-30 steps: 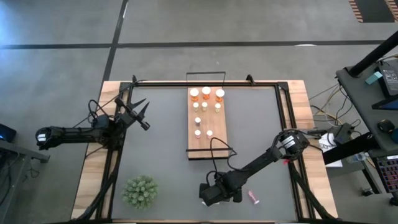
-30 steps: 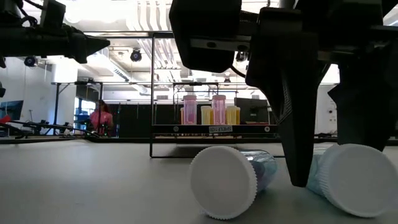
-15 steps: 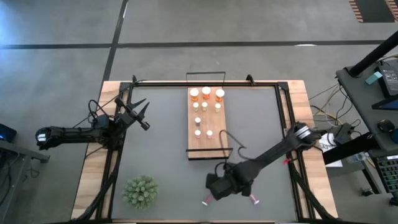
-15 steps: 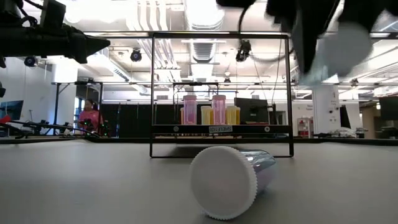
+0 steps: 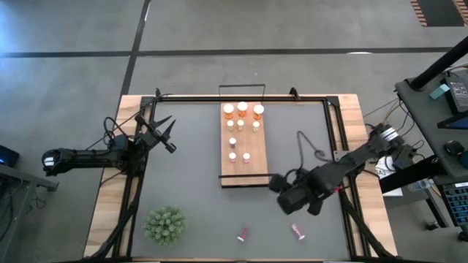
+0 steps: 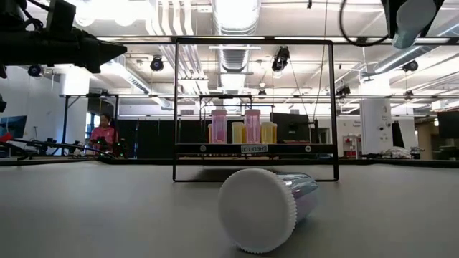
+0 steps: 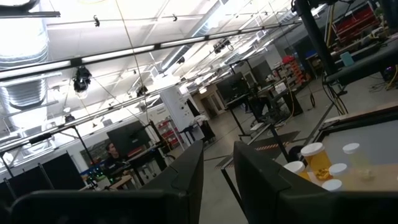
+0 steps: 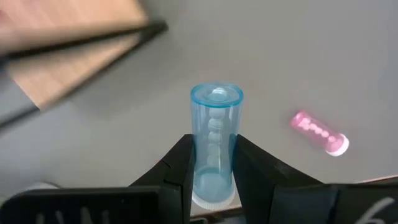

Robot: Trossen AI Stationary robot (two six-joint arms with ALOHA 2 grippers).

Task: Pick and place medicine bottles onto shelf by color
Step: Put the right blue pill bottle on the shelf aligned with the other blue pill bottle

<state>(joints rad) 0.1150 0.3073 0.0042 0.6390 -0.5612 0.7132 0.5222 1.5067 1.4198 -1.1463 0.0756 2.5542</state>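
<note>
My right gripper [image 5: 276, 183] is shut on a teal medicine bottle [image 8: 215, 137], high above the table just off the shelf's near right corner. The light-wood shelf [image 5: 256, 164] lies mid-table with its black wire frame [image 6: 254, 107] at the ends. Orange-bodied bottles [image 5: 242, 109] stand at its far end and small white ones [image 5: 234, 142] stand in front of them. Two pink bottles [image 5: 242, 234] [image 5: 297, 231] lie on their sides near the front edge. My left gripper [image 5: 164, 130] is open and empty at the table's far left. My right gripper pinches the teal bottle's body near its white-capped end [image 8: 214, 163] between its two fingers [image 8: 180, 168]. The fingers slant downward and the bottle lies along them, its base end [image 8: 216, 94] pointing away toward the table. The bottle is lifted clear [image 6: 412, 20].
A green spiky plant [image 5: 164, 225] stands at the near left. One pink bottle lies close to the low camera, cap first [image 6: 258, 209]. A black frame [image 5: 241, 96] runs round the table's edges. Bare grey tabletop [image 5: 190, 183] lies left of the shelf.
My right gripper, shut on the teal bottle that lay on the table near the front edge, has risen with it and gone toward the far and right side, up to the shelf's near right corner. The bottle is now lifted clear. A pink bottle under the gripper has come into sight.
</note>
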